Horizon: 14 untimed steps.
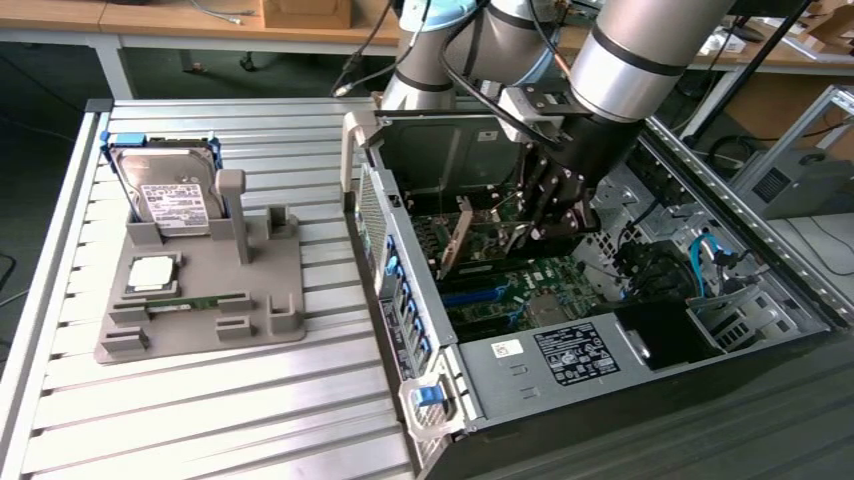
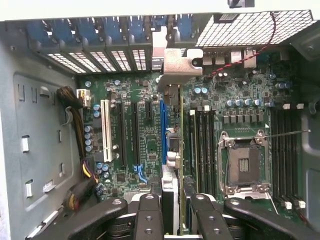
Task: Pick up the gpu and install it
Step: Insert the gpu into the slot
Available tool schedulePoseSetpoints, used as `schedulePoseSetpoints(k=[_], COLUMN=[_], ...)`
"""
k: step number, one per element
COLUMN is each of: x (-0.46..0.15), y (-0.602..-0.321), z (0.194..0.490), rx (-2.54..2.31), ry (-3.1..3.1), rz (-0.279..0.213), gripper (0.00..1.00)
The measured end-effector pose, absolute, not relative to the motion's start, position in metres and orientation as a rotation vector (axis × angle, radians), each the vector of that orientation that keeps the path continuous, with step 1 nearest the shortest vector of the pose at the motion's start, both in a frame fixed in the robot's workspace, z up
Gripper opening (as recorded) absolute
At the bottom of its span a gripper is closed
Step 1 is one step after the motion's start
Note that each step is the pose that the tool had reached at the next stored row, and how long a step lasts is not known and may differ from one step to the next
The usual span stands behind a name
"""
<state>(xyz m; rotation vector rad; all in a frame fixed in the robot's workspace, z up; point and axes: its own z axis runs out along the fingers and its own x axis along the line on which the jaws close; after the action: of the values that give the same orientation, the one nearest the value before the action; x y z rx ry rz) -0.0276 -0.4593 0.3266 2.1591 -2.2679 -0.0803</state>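
While the claw (image 2: 176,211) is closed on it, the graphics card (image 2: 177,145) hangs edge-on inside the open computer case (image 1: 467,390), over the motherboard (image 2: 145,135).

- Graphics card: thin and dark, clamped between the two black fingers (image 2: 150,217). Its silver end bracket points to the case's rear wall of slot covers. Its edge runs just beside the long blue slot (image 2: 163,130); whether it touches the slot cannot be told.
- Motherboard: green. A white slot (image 2: 105,130) and black slots lie to one side of the card, and the bare processor socket (image 2: 245,162) to the other.
- Case: lies on its side, at the exterior view's right.
- Tabletop (image 1: 200,410): ribbed metal, at the exterior view's left. It carries a grey tray (image 1: 267,290).
- Tray contents: a silver hard drive (image 1: 167,190) standing upright, a square processor chip (image 1: 151,272) and a narrow green memory stick (image 1: 198,302).
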Motion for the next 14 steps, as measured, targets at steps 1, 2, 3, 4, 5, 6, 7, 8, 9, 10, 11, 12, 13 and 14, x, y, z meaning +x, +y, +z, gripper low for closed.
schedulePoseSetpoints(k=[1,2,3,4,5,6,7,8,9,10,11,12,13,14], x=[-0.028,-0.029,-0.029,-0.030,-0.030,-0.030,-0.031,-0.031,-0.032,-0.032,-0.033,-0.034,-0.034,-0.034], y=[-0.459,-0.459,-0.459,-0.459,-0.459,-0.459,-0.459,-0.460,-0.460,-0.460,-0.460,-0.461,-0.461,-0.461], z=[0.326,0.324,0.323,0.321,0.320,0.318,0.317,0.316,0.315,0.313,0.311,0.310,0.309,0.308], rx=[2.159,2.159,2.159,2.159,2.159,2.159,2.159,2.159,2.159,2.159,2.159,2.159,2.159,2.159], ry=[-2.268,-2.268,-2.268,-2.268,-2.268,-2.268,-2.268,-2.268,-2.268,-2.268,-2.268,-2.268,-2.268,-2.268], rz=[-0.080,-0.080,-0.080,-0.080,-0.080,-0.080,-0.080,-0.080,-0.080,-0.080,-0.080,-0.080,-0.080,-0.080], gripper=[0.27,0.27,0.27,0.27,0.27,0.27,0.27,0.27,0.27,0.27,0.27,0.27,0.27,0.27])
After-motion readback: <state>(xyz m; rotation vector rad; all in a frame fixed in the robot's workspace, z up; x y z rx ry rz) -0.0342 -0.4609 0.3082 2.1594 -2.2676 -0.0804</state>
